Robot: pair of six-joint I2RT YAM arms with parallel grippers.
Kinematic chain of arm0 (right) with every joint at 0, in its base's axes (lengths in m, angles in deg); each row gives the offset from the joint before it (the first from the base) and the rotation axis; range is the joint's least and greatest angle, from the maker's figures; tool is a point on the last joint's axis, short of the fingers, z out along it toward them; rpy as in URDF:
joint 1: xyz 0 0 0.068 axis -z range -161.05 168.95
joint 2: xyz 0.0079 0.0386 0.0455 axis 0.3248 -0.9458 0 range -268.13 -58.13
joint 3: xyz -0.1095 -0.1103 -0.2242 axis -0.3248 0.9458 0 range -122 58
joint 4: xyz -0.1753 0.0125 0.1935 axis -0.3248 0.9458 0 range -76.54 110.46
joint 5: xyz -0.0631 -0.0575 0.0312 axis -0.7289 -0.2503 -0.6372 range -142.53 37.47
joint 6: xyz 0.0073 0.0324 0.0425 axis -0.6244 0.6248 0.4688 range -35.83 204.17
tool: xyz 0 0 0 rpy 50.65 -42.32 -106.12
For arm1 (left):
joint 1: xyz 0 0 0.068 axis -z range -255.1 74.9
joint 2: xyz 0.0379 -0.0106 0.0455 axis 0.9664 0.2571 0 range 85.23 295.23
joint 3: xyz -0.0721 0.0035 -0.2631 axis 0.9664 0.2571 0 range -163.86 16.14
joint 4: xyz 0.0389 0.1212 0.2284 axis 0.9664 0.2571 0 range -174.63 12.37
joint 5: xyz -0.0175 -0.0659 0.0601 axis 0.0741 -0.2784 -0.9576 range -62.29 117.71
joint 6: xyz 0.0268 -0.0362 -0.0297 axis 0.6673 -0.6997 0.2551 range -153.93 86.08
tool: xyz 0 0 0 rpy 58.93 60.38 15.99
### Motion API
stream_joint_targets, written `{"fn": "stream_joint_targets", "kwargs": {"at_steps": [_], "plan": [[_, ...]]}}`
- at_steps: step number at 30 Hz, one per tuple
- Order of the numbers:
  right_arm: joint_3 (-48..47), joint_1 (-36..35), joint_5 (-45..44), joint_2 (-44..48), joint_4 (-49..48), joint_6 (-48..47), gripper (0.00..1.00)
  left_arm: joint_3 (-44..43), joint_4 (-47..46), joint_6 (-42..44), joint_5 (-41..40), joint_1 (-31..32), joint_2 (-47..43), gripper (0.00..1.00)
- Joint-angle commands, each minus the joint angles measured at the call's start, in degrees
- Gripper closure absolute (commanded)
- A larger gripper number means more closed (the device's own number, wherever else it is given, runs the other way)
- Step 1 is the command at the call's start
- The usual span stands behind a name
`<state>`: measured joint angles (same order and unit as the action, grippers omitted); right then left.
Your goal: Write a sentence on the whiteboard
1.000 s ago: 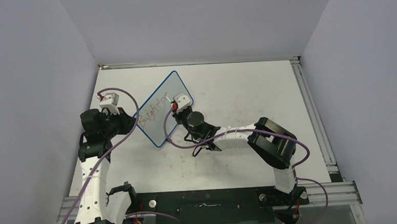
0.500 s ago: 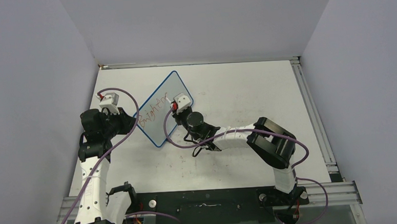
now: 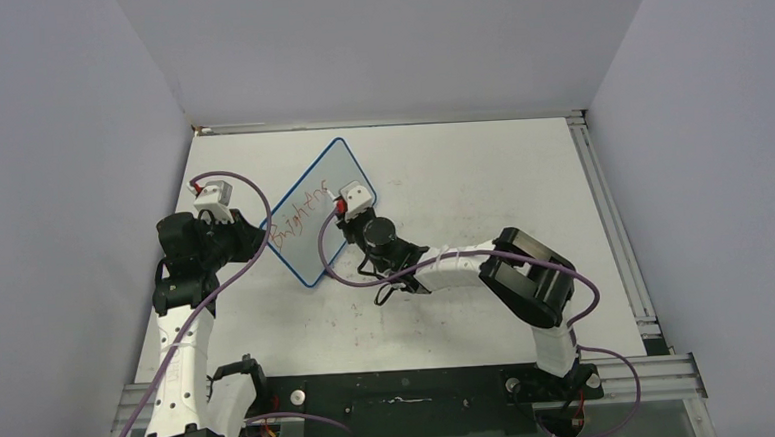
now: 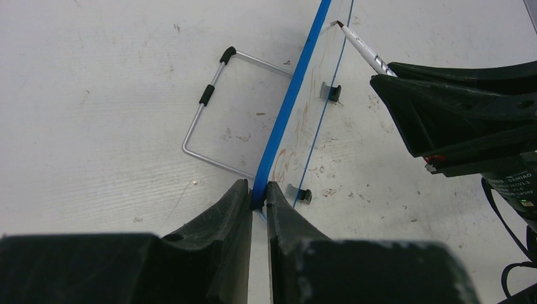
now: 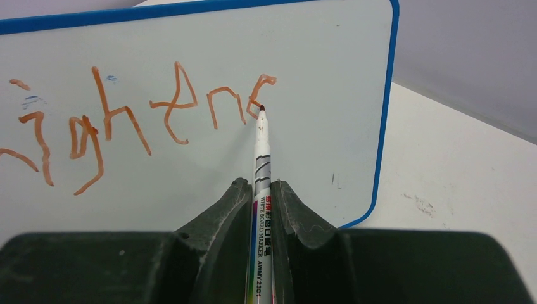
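The whiteboard (image 5: 316,63) sits pinched between left fingers (image 4: 221,228); right fingers (image 5: 221,221) clamp the marker (image 5: 261,164).

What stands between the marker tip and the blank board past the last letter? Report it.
Nothing visible. The white-barrelled marker in the right gripper sits at the end of the red handwritten lettering, and bare surface of the small blue-framed whiteboard runs on to the frame. The left gripper clamps the opposite edge.
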<state>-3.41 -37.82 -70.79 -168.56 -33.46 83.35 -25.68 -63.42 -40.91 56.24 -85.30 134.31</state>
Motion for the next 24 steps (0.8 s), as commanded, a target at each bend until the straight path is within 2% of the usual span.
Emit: {"fn": "stream_joint_targets", "kwargs": {"at_steps": [1, 24], "plan": [[-2.63, 0.96, -1.11, -1.07, -0.94, 0.82, 0.95, -0.10, 0.97, 0.74, -1.18, 0.11, -0.39, 1.00], [-3.71, 0.63, 2.38, -1.29, -2.58, -1.28, 0.95, -0.07, 0.89, 0.74, -1.02, 0.09, -0.48, 1.00]]}}
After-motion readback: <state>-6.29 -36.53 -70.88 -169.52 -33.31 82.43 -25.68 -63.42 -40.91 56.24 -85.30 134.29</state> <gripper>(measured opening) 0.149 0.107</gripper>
